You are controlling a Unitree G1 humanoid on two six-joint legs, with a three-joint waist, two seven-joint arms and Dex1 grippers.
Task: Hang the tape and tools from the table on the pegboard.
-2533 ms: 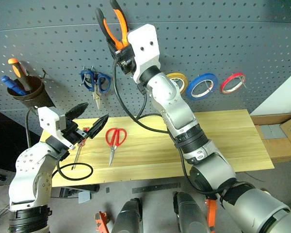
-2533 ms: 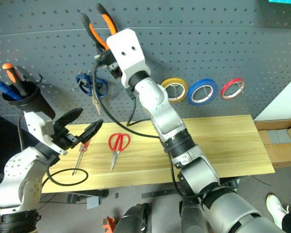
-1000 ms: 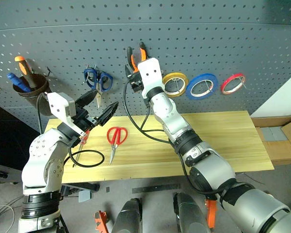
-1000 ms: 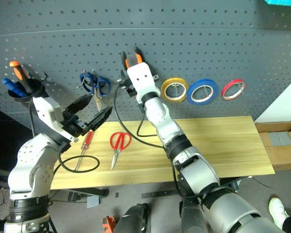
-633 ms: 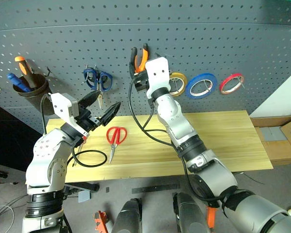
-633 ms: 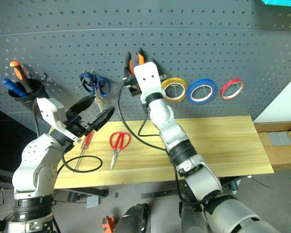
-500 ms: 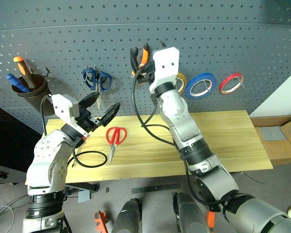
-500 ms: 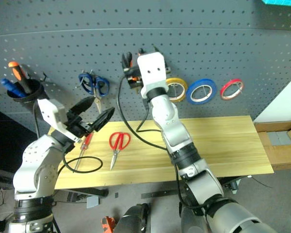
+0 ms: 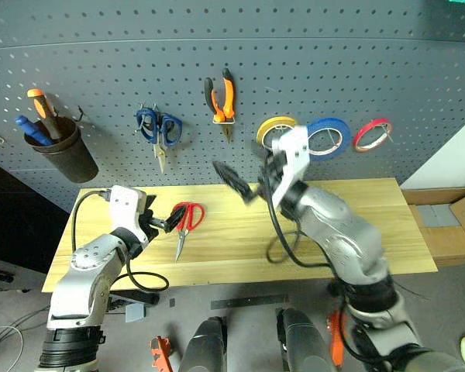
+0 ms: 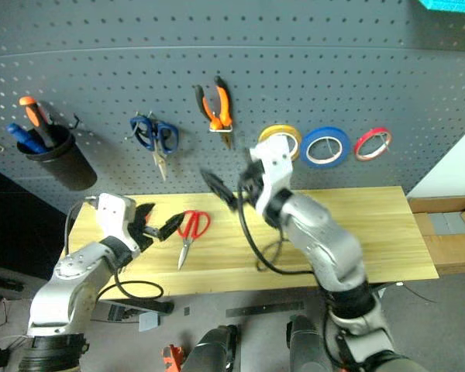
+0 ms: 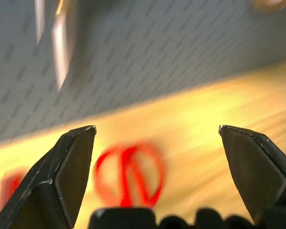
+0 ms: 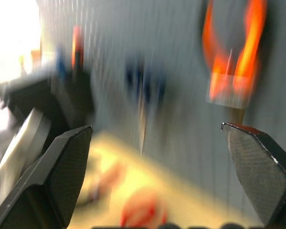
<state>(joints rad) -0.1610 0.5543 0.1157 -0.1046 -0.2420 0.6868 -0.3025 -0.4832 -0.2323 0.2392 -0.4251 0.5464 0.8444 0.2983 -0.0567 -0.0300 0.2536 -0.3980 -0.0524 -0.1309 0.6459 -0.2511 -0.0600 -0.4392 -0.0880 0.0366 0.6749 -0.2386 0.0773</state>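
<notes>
- Far left of the pegboard (image 9: 372, 46): a cup (image 9: 62, 151) is hanging w/ orange & blue screwdrivers in it – not our job.
- Left gripper (image 9: 164, 225) is hovering low over the table (image 9: 387, 232) near its left edge, jaws spread wide, nothing in them; it's pointing at the red scissors (image 9: 184, 223), not touching as far as I can tell.
- Screwdriver w/ red handle (image 10: 143, 213) is lying just left of those scissors, partly hidden behind the gripper.
- Blue scissors (image 9: 158, 130) are hanging on the board above.
- Pliers (image 9: 221, 101) are hanging on a hook, mid-board – that one's done.
- Right gripper (image 9: 244, 180) is sitting above the table's middle, jaws apart, empty.
- Yellow roll (image 9: 273, 128), then the blue tape (image 9: 325, 136), then red roll (image 9: 372, 133), all hanging on the board's right part – tape's done too.
- Judging: two done; scissors & screwdriver are left, screwdriver looking next.
</notes>
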